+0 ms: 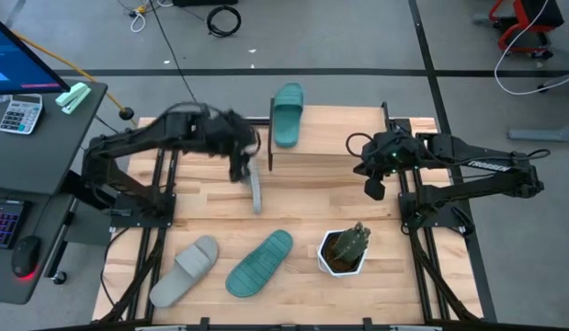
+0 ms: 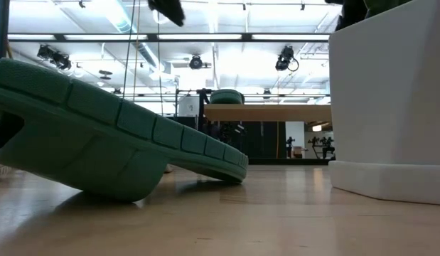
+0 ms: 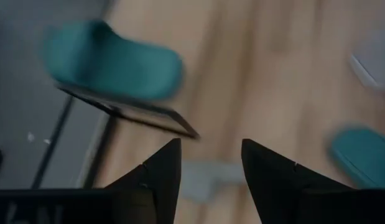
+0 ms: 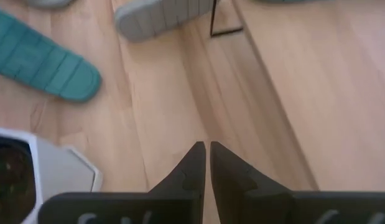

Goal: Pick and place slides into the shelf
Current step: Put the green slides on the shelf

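The shelf [image 2: 269,112] stands at the table's far middle, with one teal slide [image 1: 287,112] lying on its plank top. A grey slide [image 1: 256,188] rests on its long edge on the table, just in front of the shelf's left legs [image 1: 270,152]. My left gripper [image 1: 242,169] hangs open above and just left of that slide; in its wrist view [image 3: 211,149] the slide shows as a grey blur [image 3: 204,177] beyond the fingers. Another teal slide [image 1: 259,264] and another grey slide [image 1: 185,269] lie on the near part of the table. My right gripper [image 1: 375,188] waits shut, in front of the shelf's right end.
A white pot with a green plant [image 1: 344,250] stands near the front right, beside the near teal slide. A desk with a calculator [image 1: 19,114] and a keyboard adjoins the table's left side. Bare wood lies between the shelf and the near slides.
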Available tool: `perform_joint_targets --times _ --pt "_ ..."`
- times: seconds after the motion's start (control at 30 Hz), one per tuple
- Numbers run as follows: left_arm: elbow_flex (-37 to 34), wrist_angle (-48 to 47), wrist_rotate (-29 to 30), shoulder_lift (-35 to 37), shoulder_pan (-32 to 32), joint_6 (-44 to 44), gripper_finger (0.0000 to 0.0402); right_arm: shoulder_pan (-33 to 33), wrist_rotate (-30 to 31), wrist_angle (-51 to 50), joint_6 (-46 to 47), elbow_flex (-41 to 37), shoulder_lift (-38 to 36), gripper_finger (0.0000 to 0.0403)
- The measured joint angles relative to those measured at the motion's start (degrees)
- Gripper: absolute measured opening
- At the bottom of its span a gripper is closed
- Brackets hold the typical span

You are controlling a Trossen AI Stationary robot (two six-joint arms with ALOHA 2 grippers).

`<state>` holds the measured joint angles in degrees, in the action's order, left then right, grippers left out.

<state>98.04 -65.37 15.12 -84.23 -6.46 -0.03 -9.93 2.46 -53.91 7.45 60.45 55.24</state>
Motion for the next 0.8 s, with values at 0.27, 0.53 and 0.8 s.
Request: perform_joint_targets --times 0.27,0.53,0.8 --pt "-0.02 -10.75 6.19 -0.53 14.06 -14.19 0.0173 -0.02 0.0 -5.51 1.8 0.0 -0.15 0.003" --pt "-11.93 -9.17 13.06 0.65 23.67 -29.54 0.0172 -0.02 0.01 -7.79 2.89 0.0 -1.5 0.003" --pt "-29.97 0.01 12.59 1.49 25.09 -39.01 0.0172 -0.02 0.04 -9.37 4.69 0.0 -4.22 0.003"
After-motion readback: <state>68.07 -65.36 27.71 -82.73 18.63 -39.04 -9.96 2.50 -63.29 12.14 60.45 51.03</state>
